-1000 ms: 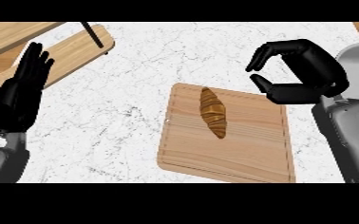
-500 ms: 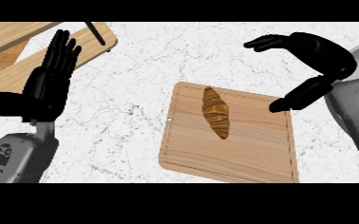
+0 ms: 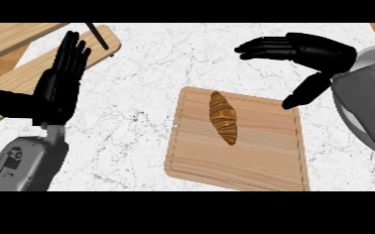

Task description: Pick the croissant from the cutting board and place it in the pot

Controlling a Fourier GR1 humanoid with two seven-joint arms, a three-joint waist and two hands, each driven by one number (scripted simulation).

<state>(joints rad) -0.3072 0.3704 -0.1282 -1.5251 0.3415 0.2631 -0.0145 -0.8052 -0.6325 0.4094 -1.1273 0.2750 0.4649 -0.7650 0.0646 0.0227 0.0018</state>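
The croissant (image 3: 223,117) is lying on the cutting board (image 3: 256,158) at centre frame. The right hand (image 3: 311,54) is hovering spread wide at upper right, holding nothing. The left hand (image 3: 57,87) is resting flat-fingered at left.

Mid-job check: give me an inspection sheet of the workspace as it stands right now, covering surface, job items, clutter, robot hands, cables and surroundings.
Surface: white marbled counter, no spills seen.
Job's things: croissant lies lengthwise on the cutting board, untouched. The pot is the grey curved shape at the right edge, only partly in view.
Clutter: wooden pieces at upper left, with a thin black rod across them.
Robot hands: left robot hand open, fingers up, resting at the left side. Right robot hand open, fingers spread above the board's upper right corner, apart from the croissant.
Cables: nothing seen.
Surroundings: brown wooden floor seen beyond the counter.
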